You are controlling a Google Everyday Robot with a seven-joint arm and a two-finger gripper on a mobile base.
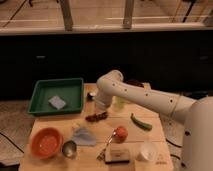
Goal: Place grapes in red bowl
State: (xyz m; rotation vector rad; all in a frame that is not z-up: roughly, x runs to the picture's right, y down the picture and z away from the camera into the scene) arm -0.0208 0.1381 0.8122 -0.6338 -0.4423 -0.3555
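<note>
Hovering at 12 o'clock of the grapes (97, 117) with fingers about half open, the gripper (100, 106) risks a glancing descent—scattering the lumpy cluster off the table (150, 135)—while the red bowl (46, 142) waits at 8 o'clock.

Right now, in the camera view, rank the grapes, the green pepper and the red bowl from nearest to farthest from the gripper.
The gripper is at the table's middle.
1. grapes, just below it.
2. green pepper, to the right.
3. red bowl, front left corner.
</note>
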